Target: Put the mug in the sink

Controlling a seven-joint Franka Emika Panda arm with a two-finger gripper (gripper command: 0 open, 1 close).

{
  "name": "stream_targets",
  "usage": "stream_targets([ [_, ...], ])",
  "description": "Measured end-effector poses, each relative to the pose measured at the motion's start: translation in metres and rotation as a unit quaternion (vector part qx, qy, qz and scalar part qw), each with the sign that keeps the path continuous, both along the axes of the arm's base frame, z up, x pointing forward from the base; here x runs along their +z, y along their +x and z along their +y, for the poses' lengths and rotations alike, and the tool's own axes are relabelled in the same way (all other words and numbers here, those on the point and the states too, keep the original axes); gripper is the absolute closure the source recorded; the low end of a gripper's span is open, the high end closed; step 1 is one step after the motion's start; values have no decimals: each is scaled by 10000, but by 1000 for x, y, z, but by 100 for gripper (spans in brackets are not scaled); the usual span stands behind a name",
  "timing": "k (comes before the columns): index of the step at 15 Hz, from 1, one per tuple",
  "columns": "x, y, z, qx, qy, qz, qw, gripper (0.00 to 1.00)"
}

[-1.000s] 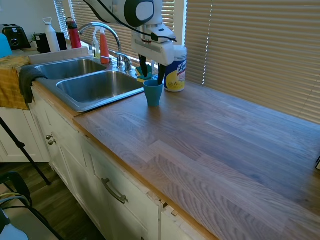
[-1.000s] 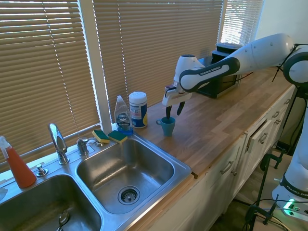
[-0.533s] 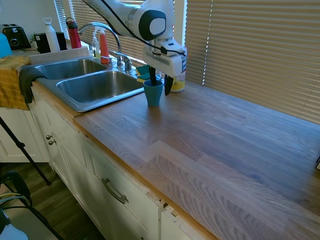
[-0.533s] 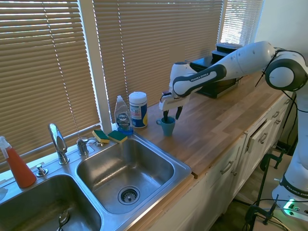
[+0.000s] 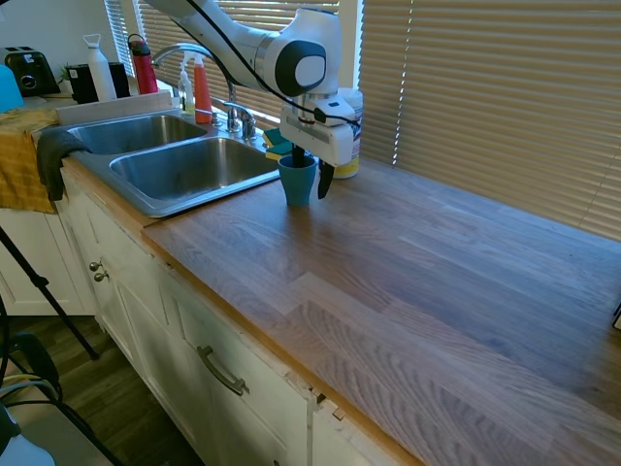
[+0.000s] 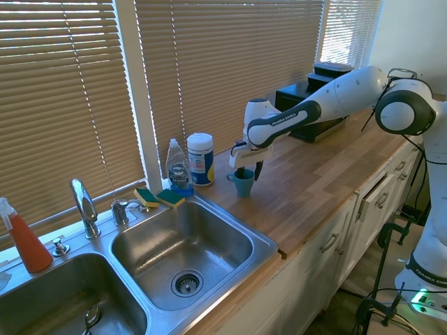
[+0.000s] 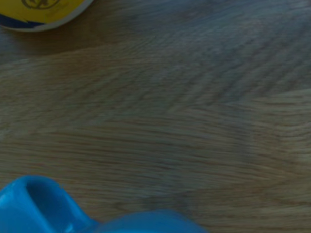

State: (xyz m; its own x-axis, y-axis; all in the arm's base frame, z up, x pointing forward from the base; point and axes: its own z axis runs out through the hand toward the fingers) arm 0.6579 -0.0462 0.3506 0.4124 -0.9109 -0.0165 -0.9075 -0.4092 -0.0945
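The teal-blue mug (image 5: pixel 298 183) stands upright on the wooden counter just right of the sink (image 5: pixel 146 199), a stainless two-basin sink (image 6: pixel 269 241) with a curved chrome faucet (image 6: pixel 84 202). My gripper (image 5: pixel 310 171) is low over the mug (image 6: pixel 243 183) and open. One finger reaches down inside the cup and the other hangs outside its wall on the side away from the sink. From the other side the gripper (image 6: pixel 249 170) shows the same straddle. The wrist view catches a blurred blue part of the mug (image 7: pixel 43 208) at its edge.
A white-and-yellow wipes canister (image 5: pixel 342 136) stands right behind the mug, against the blinds. A dish soap bottle (image 6: pixel 179 169) and two sponges (image 6: pixel 159 197) sit at the sink's back rim. A yellow towel (image 5: pixel 24 160) hangs at the sink's far end. A black appliance (image 6: pixel 318 105) sits further along the counter.
The gripper has come down and shifted slightly along the counter, so one finger now dips into the mug. The mug has not moved.
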Motion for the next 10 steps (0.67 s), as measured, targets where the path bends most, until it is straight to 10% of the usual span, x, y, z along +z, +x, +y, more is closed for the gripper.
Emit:
stream_targets([
  [10, -5, 1, -3, -199, 217, -9, 9996, 100],
])
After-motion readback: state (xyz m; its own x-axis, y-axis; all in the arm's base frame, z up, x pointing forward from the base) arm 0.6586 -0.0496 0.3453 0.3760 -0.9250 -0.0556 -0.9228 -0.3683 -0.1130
